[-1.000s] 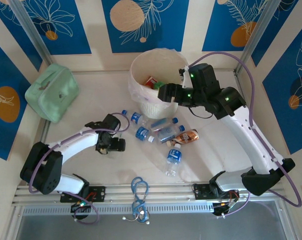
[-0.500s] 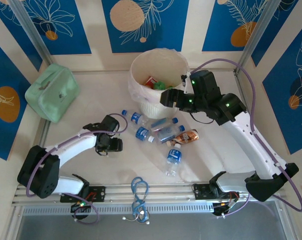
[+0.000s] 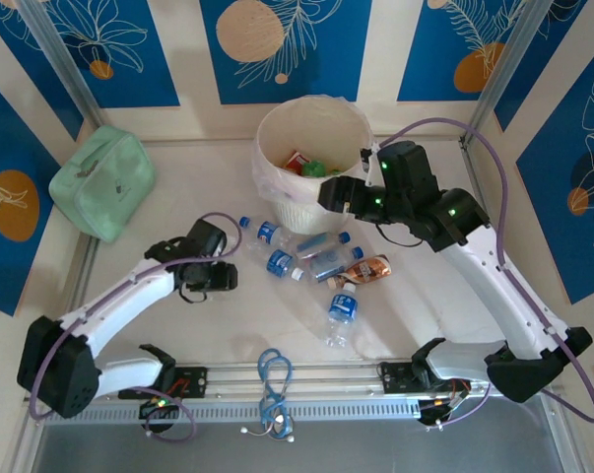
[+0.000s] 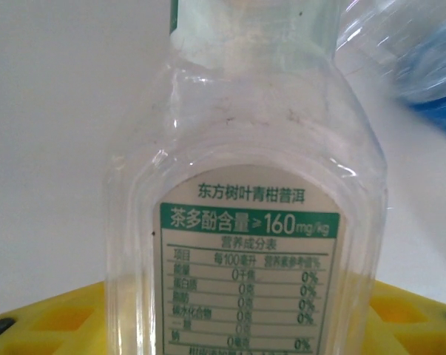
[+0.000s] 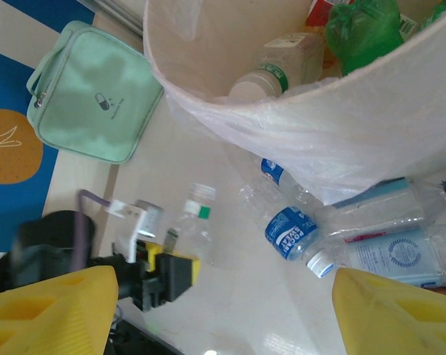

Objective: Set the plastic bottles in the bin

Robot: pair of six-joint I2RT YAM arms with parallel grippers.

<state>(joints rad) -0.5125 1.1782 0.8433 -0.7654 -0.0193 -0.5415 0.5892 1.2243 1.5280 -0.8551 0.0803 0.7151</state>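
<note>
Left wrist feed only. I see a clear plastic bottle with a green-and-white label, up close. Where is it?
Observer: The clear plastic bottle with the green-and-white label is held in the left gripper above the white table, left of the blue-labelled clear plastic bottles.
Operator: Bin?
Observer: The round cream bin with a clear bag liner stands beyond that cluster, a green plastic bottle inside.
Operator: Right arm?
Observer: The right gripper hangs open and empty beside the bin's near wall.

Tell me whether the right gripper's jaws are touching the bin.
Apart. Right wrist view: on the right gripper, yellow fingers stand clear of the bin, table and bottles showing between.
</note>
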